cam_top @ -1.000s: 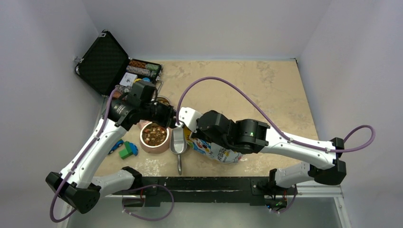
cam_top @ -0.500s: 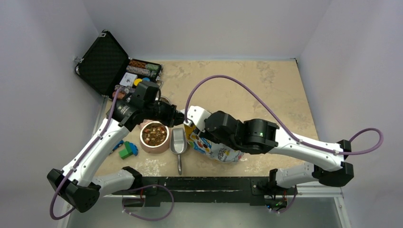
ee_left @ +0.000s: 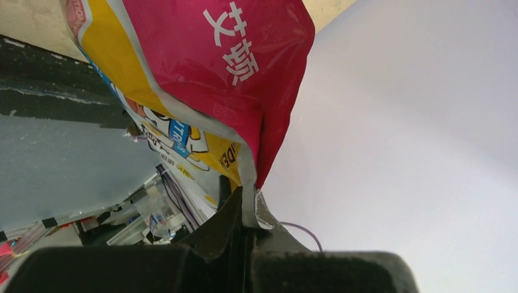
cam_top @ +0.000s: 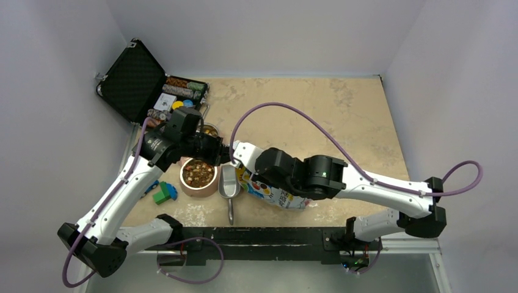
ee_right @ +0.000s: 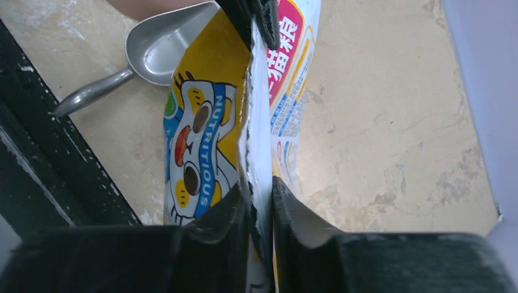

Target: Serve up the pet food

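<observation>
The pet food [cam_top: 198, 173], brown and tan kibble, fills a pink bowl [cam_top: 185, 183] left of centre. Its glossy bag [cam_top: 278, 194] lies to the right, printed red, yellow and blue. My left gripper [cam_top: 227, 154] is shut on the bag's silver top strip; in the left wrist view the gripper [ee_left: 249, 213] pinches that strip below the red panel of the bag [ee_left: 214, 61]. My right gripper [cam_top: 237, 160] sits right beside it. Seen from the right wrist, the right gripper [ee_right: 261, 195] is open, and the bag's [ee_right: 201, 122] torn white edge stands in the gap.
A metal scoop [cam_top: 229, 183] lies between bowl and bag, handle toward the near edge. An open black case [cam_top: 131, 79] of coloured chips stands at the back left. Toy blocks [cam_top: 162, 193] lie left of the bowl. A black rail [cam_top: 262, 235] runs along the near edge.
The left gripper has closed on the bag's top strip. The right gripper's jaws have parted around the bag's edge. The right arm swayed right and came back.
</observation>
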Controlling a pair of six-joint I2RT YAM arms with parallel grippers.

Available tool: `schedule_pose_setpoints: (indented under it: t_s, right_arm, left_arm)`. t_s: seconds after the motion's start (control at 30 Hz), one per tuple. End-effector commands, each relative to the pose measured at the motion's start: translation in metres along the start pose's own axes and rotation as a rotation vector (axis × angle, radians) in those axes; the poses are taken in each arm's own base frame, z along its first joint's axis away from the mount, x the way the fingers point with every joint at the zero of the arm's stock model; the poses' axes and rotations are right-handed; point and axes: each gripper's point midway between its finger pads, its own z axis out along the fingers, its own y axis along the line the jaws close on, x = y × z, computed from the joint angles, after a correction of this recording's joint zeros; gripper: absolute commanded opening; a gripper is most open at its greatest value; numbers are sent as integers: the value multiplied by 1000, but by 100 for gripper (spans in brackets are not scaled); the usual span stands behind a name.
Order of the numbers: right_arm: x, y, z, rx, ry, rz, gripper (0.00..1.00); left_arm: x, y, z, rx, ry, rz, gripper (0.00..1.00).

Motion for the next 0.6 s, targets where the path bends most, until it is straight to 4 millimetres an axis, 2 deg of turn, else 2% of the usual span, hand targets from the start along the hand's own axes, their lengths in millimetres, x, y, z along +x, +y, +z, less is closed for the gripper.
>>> schedule_pose_setpoints:
  t_s: [0.0,0.1,0.23,0.3,0.4,0.57]
  right_arm:
    - [12,-41,-5,246,85,6,0]
    - [38,-47,-17,283,104,44,0]
    - [54,-22,-29,107,69,104,0]
    - [61,-22,-34,100,78,126,0]
    - [77,-26,-38,136,139,130,11]
    - [90,-27,-38,161,172,146,19]
  left_arm:
    - [-4,-25,-21,111,-55,-13,0]
    - [-11,-21,-18,97,-70,-31,0]
    - [-17,-21,-19,105,-83,-44,0]
    - [-19,-23,-21,112,-86,-49,0]
    - [-19,-26,-23,122,-85,-47,0]
    - [-20,-28,-25,125,-86,-50,0]
